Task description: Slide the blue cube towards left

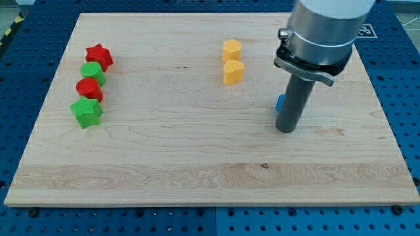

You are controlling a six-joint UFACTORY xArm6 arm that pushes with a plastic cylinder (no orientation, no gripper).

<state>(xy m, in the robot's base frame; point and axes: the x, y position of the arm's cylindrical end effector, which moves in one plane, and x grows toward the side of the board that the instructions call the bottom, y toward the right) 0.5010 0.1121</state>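
The blue cube [279, 102] lies right of the board's middle, almost fully hidden behind my rod; only a thin blue sliver shows at the rod's left side. My tip [287, 129] rests on the wooden board [197, 164], just below and to the right of that sliver, touching or nearly touching the cube. The arm's grey body hangs over the board's upper right.
A yellow hexagon block [231, 49] and a yellow heart block [233, 71] stand left of the rod, above centre. At the view's left, a column runs down: red star [99, 57], green round block [92, 71], red round block [88, 88], green star [86, 112].
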